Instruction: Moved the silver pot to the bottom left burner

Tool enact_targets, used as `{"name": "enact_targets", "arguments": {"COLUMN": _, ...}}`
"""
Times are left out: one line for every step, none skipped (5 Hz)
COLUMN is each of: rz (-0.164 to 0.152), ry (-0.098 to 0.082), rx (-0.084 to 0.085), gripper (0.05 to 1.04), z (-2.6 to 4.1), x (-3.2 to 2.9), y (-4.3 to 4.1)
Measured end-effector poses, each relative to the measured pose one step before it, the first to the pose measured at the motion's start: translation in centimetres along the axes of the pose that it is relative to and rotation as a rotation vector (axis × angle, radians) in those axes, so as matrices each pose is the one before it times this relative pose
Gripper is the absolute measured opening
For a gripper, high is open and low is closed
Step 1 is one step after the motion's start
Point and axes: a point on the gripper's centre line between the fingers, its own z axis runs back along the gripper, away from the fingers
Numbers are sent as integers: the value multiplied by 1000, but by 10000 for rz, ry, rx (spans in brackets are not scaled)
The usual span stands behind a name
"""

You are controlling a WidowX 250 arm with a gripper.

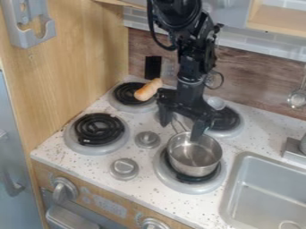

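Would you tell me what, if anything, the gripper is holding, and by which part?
Nothing: the gripper is open, and the pot rests on the bottom right burner.

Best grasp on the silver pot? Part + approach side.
I'd take the wire handle, from above, fingers closing across it near the rim. It's the slim part, angling back and left off the rim, while the pot itself is wide and round. The pot sits upright and the open gripper is already over the handle side, so straight down looks the simplest approach.
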Motion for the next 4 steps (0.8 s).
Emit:
{"name": "enact_targets", "arguments": {"rz": -5, "ry": 429, "rx": -64, "gripper": 999, "z": -1342, "x": -743, "y": -305}}
{"name": "enact_targets", "arguments": {"rz": 34, "ry": 261, "rx": -255, "gripper": 999, "z": -631, "x": 996, "y": -1353}}
{"name": "enact_targets", "arguments": {"rz": -495, "ry": 78, "rx": -167, "gripper": 999, "z": -184, "x": 1217, "y": -2929}}
{"name": "enact_targets", "arguments": {"rz": -70, "ry": -356, "rx": -291, "gripper": 999, "z": 903, "x": 1334, "y": -1752}}
